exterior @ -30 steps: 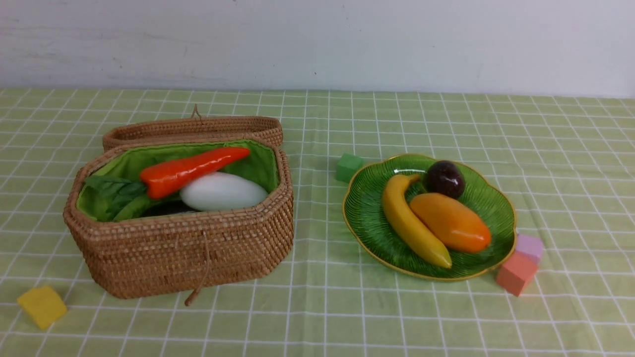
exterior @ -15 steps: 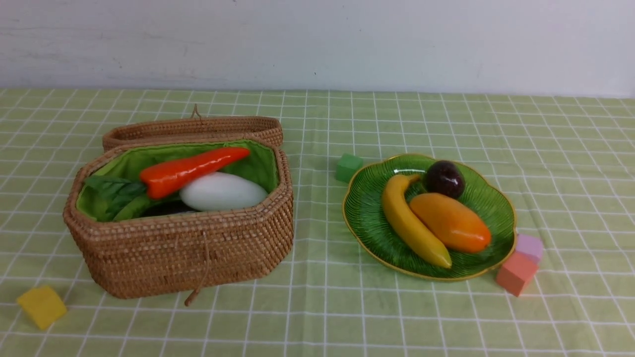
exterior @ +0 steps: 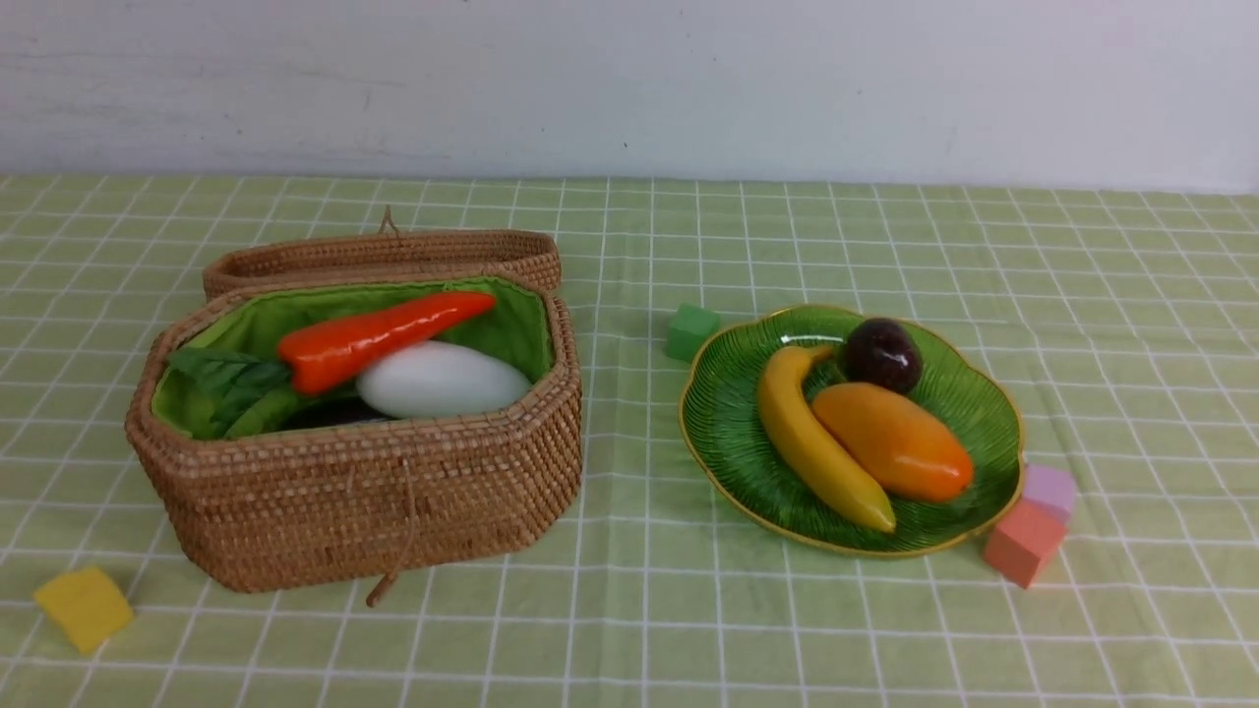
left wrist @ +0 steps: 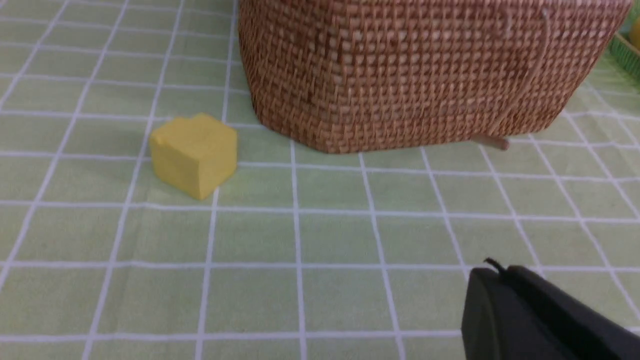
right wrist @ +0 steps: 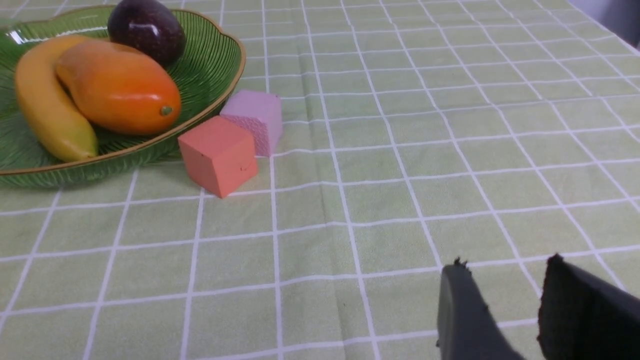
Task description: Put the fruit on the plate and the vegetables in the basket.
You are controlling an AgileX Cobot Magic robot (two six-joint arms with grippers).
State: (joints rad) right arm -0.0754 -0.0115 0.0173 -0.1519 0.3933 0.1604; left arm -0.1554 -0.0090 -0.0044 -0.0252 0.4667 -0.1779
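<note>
**Fruit on the plate, vegetables in the basket, both grippers empty**

The left gripper (left wrist: 505, 275) hangs low over the green checked tablecloth (left wrist: 320, 235) with its black fingers pressed together and nothing between them. Ahead of it and off to one side lies a yellow foam cube (left wrist: 194, 154), well apart from the fingertips. Beyond the cube, farther from the gripper, stands the basket (left wrist: 410, 70), its woven brown wall filling the far part of the left wrist view, with a small wooden toggle (left wrist: 492, 142) hanging at its base.

The right gripper (right wrist: 505, 285) also hovers above the cloth, its two dark fingers parted by a narrow gap and holding nothing. Ahead of it, well apart, an orange-pink cube (right wrist: 218, 155) and a lilac cube (right wrist: 254, 120) touch each other just beside the plate (right wrist: 210, 75). Farther still, the plate carries the banana (right wrist: 45, 107) and the orange-yellow oblong fruit (right wrist: 117, 87) side by side, touching, with the round dark purple fruit (right wrist: 146, 29) at the far edge.

In the front view neither gripper shows. The basket's lid (exterior: 384, 256) lies open behind it. Inside, the carrot (exterior: 379, 334) rests tilted over the white oval vegetable (exterior: 441, 380), its green leaves (exterior: 231, 388) toward the robot's left; something dark, hard to make out, lies beneath them. A green cube (exterior: 692, 331) sits between basket and plate, close to the plate's far rim.
</note>
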